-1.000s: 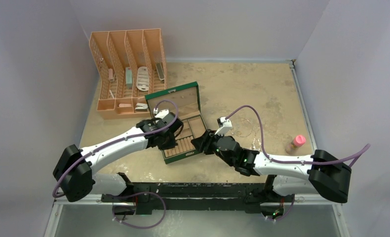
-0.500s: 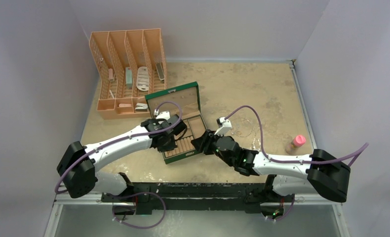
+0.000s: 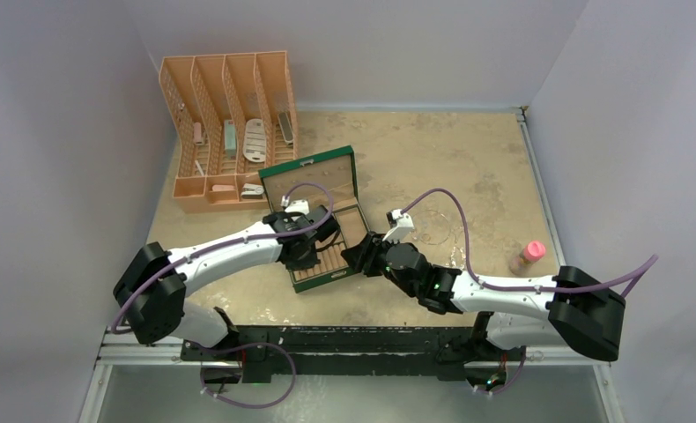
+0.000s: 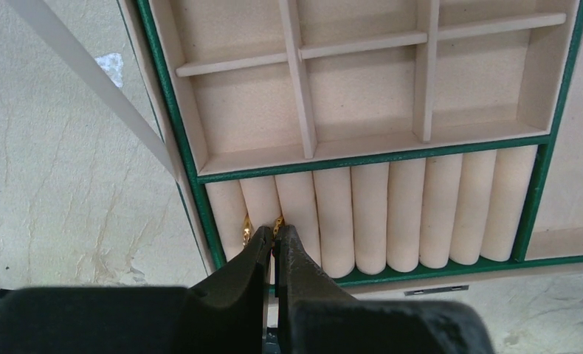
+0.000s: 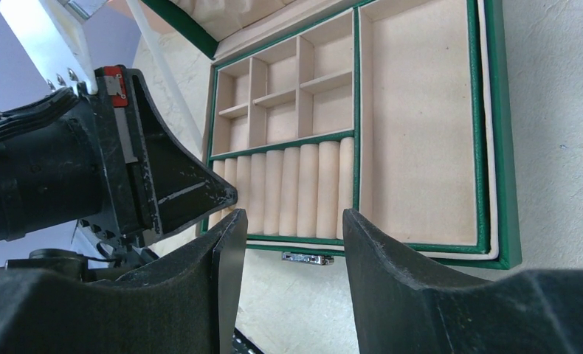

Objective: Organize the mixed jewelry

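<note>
The open green jewelry box [image 3: 327, 279] lies mid-table, with cream compartments and a row of ring rolls [image 4: 392, 214]. My left gripper [image 4: 274, 236] is shut on a small gold ring [image 4: 279, 222] at the slot between the second and third rolls from the left. Another gold ring [image 4: 245, 230] sits in the slot beside it. My right gripper [image 5: 288, 221] is open and empty, just in front of the box's clasp [image 5: 306, 257]. A thin wire hoop [image 3: 432, 234] and a glittering chain cluster [image 3: 455, 256] lie on the table right of the box.
An orange slotted organizer [image 3: 225, 123] with small items stands at the back left. A pink-capped bottle [image 3: 528, 256] stands at the right. The box lid [image 3: 309, 176] stands raised behind the tray. My left arm [image 3: 230, 254] lies across the box's left side.
My left gripper has moved down a little over the ring rolls. The right arm has not moved.
</note>
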Motion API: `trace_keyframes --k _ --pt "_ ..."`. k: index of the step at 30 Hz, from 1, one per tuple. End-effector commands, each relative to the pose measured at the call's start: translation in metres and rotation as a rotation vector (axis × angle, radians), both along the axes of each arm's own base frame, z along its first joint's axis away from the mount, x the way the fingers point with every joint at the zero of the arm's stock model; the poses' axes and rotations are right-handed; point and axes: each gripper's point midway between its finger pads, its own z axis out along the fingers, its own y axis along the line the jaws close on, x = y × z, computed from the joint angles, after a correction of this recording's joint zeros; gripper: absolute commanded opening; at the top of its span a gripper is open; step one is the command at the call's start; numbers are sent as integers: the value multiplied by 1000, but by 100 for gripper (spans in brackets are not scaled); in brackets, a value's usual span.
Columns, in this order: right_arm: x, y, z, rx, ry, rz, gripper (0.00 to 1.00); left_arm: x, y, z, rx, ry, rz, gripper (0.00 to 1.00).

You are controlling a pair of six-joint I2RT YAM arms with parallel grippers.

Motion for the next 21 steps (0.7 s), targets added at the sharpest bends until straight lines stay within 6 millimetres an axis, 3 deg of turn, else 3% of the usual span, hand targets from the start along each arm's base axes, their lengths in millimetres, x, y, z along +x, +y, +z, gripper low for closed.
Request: trace_keyframes --k 1,10,17,21 --pt "7 3 14 41 -21 -31 53 9 -6 1 2 -40 8 0" --pt "7 2 13 38 -19 -33 53 6 -11 -6 -12 -21 -15 0" --pt "7 0 12 36 -20 -39 53 8 -13 6 -60 -67 -27 20" --pt "7 0 13 38 -22 -39 53 9 -11 15 -66 -89 -25 24"
